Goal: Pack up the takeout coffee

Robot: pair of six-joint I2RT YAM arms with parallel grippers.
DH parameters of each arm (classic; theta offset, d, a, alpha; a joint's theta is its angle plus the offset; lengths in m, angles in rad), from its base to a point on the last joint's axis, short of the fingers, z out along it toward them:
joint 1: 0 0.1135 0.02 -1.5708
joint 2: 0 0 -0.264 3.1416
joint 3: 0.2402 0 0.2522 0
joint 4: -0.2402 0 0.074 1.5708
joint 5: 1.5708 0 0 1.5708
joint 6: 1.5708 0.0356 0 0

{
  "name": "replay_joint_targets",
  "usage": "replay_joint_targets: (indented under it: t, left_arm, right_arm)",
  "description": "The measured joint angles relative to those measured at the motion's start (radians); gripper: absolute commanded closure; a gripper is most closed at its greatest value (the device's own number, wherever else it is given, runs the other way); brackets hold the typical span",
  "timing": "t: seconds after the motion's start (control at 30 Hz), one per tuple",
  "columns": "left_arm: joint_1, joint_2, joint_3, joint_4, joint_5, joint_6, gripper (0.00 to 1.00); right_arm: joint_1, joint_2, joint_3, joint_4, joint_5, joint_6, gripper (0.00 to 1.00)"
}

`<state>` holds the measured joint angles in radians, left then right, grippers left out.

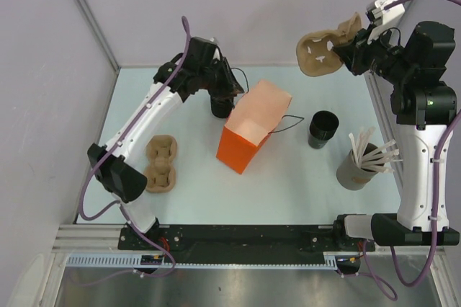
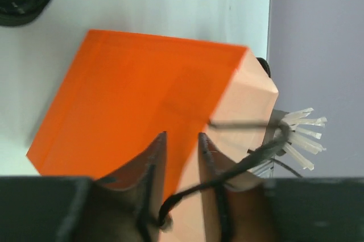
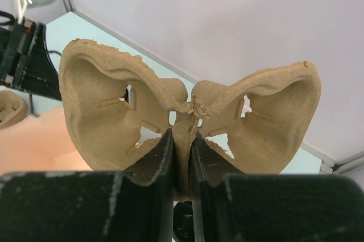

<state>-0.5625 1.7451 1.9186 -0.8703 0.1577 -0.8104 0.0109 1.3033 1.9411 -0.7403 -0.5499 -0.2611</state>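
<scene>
Right gripper (image 3: pixel 182 135) is clamping the centre rib of a rough, fibrous pulp tray (image 3: pixel 108 111) above the far right corner. Left gripper (image 2: pixel 183 137) is showing nearly touching fingers beside a thin black cord (image 2: pixel 244 162); whether it is pinching the cord I cannot tell. Pale matte counter (image 1: pixel 288 184) is sitting between plain lilac walls (image 1: pixel 252 4). Black takeout coffee (image 1: pixel 219 110) is standing near the far edge, just beside a boxy orange paper bag (image 1: pixel 243 145).

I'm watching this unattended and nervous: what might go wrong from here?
The right gripper pinches the tray only by its thin centre ridge, up in the air; it may rip or slip. The handle of the bag loops beside the left gripper; pulling away might snag it and tip the bag.
</scene>
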Motion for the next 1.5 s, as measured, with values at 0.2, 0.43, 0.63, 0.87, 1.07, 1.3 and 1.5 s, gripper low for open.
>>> replay_joint_targets:
  t: [0.2,0.43,0.63,0.87,1.07,1.3,1.5]
  left_arm:
    - [0.051,-0.096,-0.013,0.026,0.032,0.042,0.19]
    - [0.079,-0.153,-0.022,0.074,0.049,0.072,0.07]
    - [0.125,-0.154,-0.057,0.135,0.047,0.115,0.07]
    - [0.168,-0.168,-0.144,0.222,0.033,0.164,0.08]
    - [0.17,-0.175,-0.196,0.283,0.043,0.184,0.11]
    - [0.17,-0.184,-0.233,0.339,0.066,0.192,0.22]
    - [0.171,-0.195,-0.269,0.379,0.066,0.203,0.33]
  right_arm:
    - [0.027,0.0,-0.002,-0.003,-0.016,0.003,0.82]
    - [0.175,0.009,-0.047,-0.004,-0.007,0.003,0.82]
    - [0.319,0.086,-0.034,-0.011,-0.003,0.007,0.82]
    - [0.489,0.212,0.018,-0.025,0.019,0.006,0.83]
    - [0.555,0.288,0.019,-0.041,0.038,0.006,0.85]
    - [0.581,0.321,0.002,-0.065,0.083,-0.005,0.85]
    - [0.586,0.344,0.002,-0.066,0.106,-0.02,0.86]
